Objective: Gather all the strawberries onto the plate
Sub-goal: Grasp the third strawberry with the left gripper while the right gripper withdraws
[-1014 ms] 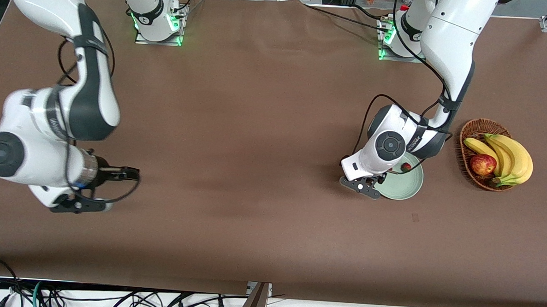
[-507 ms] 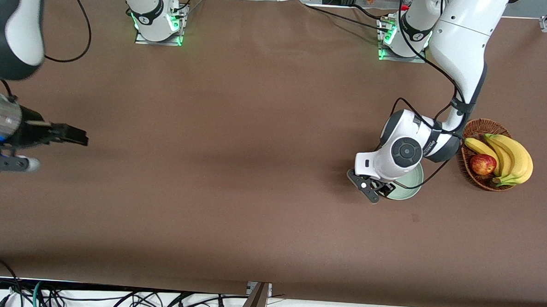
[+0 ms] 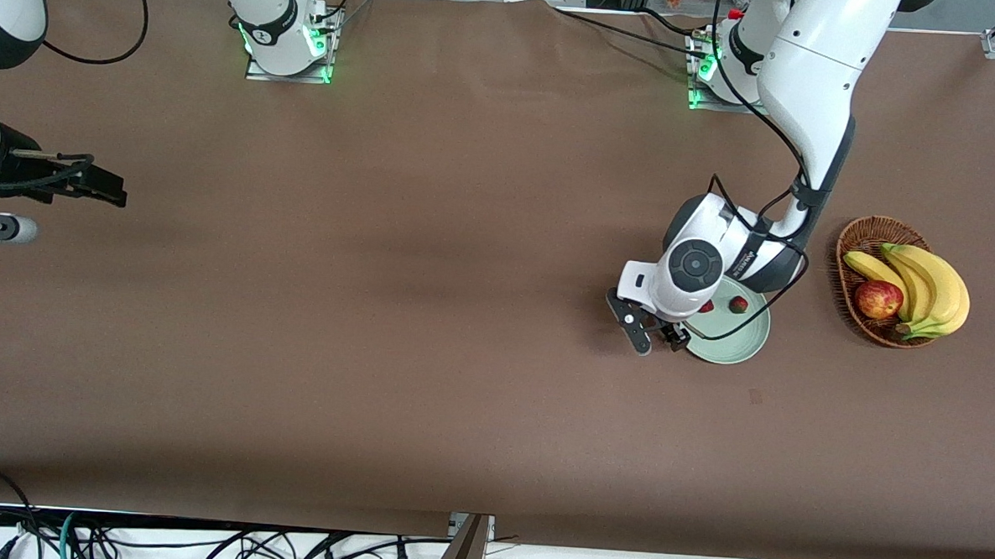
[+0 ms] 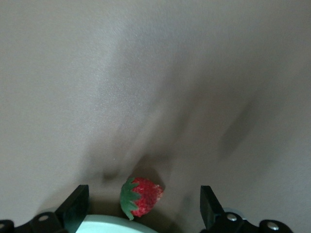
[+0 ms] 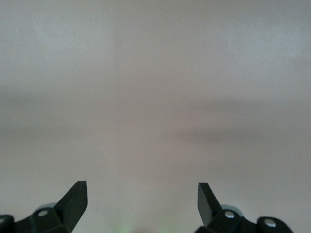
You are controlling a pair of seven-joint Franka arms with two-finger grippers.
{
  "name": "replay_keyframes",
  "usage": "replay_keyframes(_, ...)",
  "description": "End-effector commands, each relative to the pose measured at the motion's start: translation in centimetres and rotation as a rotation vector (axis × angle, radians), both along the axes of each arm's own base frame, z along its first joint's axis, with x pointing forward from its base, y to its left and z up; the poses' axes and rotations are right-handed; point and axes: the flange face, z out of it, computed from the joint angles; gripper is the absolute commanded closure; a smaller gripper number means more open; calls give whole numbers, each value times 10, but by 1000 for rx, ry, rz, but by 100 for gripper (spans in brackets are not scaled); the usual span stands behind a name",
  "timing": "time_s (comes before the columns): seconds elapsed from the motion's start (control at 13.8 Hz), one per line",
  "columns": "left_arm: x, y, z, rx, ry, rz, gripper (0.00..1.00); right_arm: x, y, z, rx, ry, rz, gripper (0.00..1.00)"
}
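Note:
The mint-green plate lies toward the left arm's end of the table. Two strawberries lie on it, one in the open and one half hidden by the left wrist. My left gripper is open, low at the plate's edge that faces the right arm's end. In the left wrist view a third strawberry lies on the brown cloth between the open fingers of my left gripper, right beside the plate's rim. My right gripper is open and empty over the right arm's end of the table, as its wrist view also shows.
A brown wicker basket with bananas and a red apple stands beside the plate, closer to the left arm's end of the table. Bare brown cloth lies between the two grippers.
My right gripper has pulled back toward the table's end and toward its base. My left wrist swung over the plate and back to its edge; a second berry now shows on the plate.

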Motion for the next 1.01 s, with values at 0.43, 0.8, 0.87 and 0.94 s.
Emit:
replay_keyframes(0.43, -2, 4, -12, 28, 9, -43, 27, -33, -14, 49, 2, -82, 0, 0)
replay_keyframes(0.8, 0, 4, -9, 26, 3, -34, 84, -28, -13, 47, -7, -81, 6, 0)
replay_keyframes(0.87, 2, 3, -6, 24, -3, -34, 84, -28, -12, 47, -4, -83, 6, 0)
replay_keyframes(0.94, 4, 5, -1, 22, -11, -24, 84, -28, -11, 47, -1, -83, 6, 0)
